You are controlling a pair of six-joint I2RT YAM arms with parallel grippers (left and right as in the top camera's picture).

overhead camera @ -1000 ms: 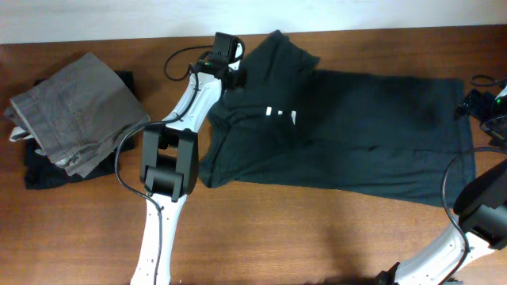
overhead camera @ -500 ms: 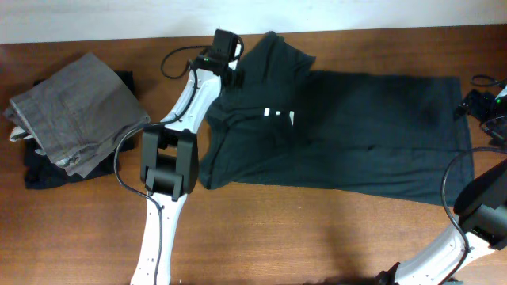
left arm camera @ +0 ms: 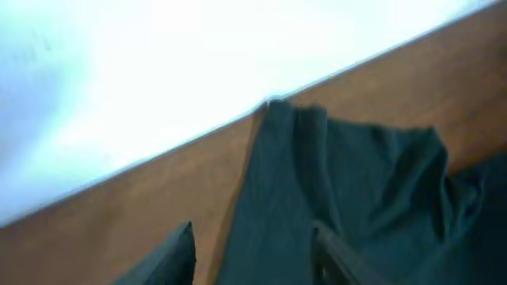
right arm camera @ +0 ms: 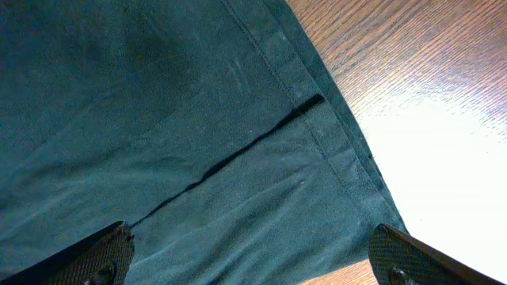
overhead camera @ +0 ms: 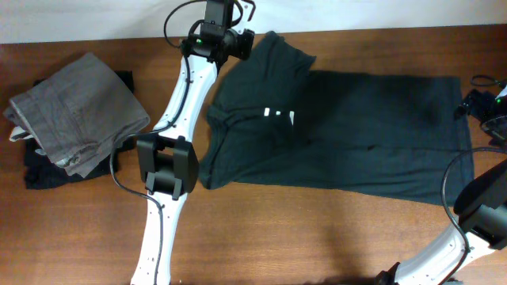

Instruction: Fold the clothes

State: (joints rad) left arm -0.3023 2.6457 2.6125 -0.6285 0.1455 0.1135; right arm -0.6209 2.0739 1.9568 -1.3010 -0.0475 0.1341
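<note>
Plainly, T-shirt (overhead camera: 364, 134): spread across the table (overhead camera: 317, 237), sleeve (overhead camera: 281, 51) end rumpled.
Left gripper (left arm camera: 253, 245): jaws parted, empty, above that sleeve.
Right gripper (right arm camera: 249, 241): wide apart over the hem (right arm camera: 333, 134), empty.
Risk: rumpled sleeve could fold crooked; thin pinch might slip.

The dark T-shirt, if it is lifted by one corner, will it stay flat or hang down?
The T-shirt would probably hang limp: it lies in soft folds near the sleeve. Its thin hem suggests it is light. Pushed on the wooden table, it would likely bunch up, not slide whole.
</note>
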